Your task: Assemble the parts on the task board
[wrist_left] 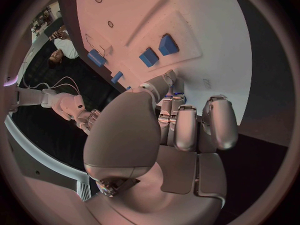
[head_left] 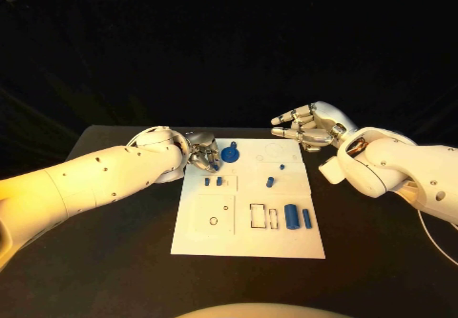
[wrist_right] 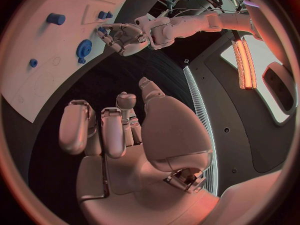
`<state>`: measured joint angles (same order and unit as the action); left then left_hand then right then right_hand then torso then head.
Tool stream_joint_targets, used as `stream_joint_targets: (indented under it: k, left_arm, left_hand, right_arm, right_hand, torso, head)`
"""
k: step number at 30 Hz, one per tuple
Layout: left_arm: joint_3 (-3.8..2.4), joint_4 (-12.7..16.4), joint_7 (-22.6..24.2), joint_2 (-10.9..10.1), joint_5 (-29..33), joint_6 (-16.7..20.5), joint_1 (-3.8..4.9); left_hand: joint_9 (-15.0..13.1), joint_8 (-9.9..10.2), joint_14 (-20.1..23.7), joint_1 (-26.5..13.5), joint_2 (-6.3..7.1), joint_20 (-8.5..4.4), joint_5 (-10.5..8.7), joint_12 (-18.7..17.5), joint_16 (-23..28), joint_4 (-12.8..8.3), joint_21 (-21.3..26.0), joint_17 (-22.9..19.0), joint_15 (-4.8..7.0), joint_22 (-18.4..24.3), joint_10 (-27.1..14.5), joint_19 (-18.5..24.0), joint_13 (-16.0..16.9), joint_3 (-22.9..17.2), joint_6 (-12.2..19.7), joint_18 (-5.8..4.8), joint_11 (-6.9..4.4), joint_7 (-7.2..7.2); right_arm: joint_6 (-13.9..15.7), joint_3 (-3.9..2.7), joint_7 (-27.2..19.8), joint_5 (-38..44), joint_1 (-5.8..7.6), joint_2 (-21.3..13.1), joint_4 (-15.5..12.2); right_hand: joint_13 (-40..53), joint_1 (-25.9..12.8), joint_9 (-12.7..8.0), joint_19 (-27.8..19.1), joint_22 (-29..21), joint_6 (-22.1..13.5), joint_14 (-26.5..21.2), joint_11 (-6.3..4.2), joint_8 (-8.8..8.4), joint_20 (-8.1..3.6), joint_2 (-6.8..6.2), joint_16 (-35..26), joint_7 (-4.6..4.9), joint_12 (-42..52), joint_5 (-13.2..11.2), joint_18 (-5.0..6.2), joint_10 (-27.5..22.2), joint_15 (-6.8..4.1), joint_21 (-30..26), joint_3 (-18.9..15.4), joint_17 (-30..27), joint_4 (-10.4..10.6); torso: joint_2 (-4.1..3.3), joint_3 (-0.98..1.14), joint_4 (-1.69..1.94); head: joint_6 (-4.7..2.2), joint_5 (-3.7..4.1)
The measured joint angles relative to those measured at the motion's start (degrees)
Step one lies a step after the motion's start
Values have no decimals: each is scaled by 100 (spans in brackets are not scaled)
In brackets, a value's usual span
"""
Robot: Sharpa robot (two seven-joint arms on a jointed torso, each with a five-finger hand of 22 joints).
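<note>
Nearest the head camera, the white task board (head_left: 248, 232) lies mid-frame on the black bench (head_left: 114, 265). Two blue cylinders (head_left: 297, 216) rest at its lower right, small blue pieces (head_left: 213, 181) sit at centre left, and a blue disc (head_left: 230, 155) lies near its upper edge. Several outlined slots look unfilled, so I judge assembly barely begun.

At the disc, the left hand (head_left: 198, 154) has its fingers curled; whether they pinch it I cannot tell. Upper right, the right hand (head_left: 307, 126) hovers off the board, fingers loosely spread, holding nothing.

From the right wrist, the left hand (wrist_right: 125, 35) appears just beside the disc (wrist_right: 84, 48). The left wrist view hides the disc behind its fingers (wrist_left: 187, 127).
</note>
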<state>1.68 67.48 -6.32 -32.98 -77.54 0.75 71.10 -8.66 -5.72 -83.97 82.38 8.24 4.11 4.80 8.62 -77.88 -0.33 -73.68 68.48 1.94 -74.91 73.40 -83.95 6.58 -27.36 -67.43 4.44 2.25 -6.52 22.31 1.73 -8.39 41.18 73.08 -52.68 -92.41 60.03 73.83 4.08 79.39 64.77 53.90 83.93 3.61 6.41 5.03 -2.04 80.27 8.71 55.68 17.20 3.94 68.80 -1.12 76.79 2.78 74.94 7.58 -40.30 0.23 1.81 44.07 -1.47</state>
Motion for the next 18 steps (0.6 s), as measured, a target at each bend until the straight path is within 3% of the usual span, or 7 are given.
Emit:
stream_joint_targets:
  k: [14, 18]
  left_arm:
    - [-2, -105, -45, 89, -40, -77, 6]
    - [3, -107, -87, 102, -57, -125, -6]
  left_hand:
    - [-7, 0, 0, -55, 51, 0, -21, -45, 0, -15, 0, -18, 0, 0, -4, 0, 2, -15, 0, 0, 4, 0]
    - [28, 44, 0, -135, 46, 0, -45, -102, 34, -15, 46, -63, 0, 0, -51, 0, 2, -16, 62, 0, 51, -62]
  right_arm:
    - [-3, 0, 0, 0, 0, -1, -6]
    - [-4, 0, 0, 0, 0, -1, -6]
  right_hand:
    - [-1, 0, 0, 0, 0, 0, 0, 0, 0, 0, 0, 0, 0, 0, 0, 0, 0, 0, 0, 0, -1, 0]
    - [-1, 0, 0, 0, 0, 0, 0, 0, 0, 0, 0, 0, 0, 0, 0, 0, 0, 0, 0, 0, -1, 0]
  torso:
    - [-1, 1, -7]
    - [-3, -1, -10]
  head:
    - [7, 3]
    - [18, 13]
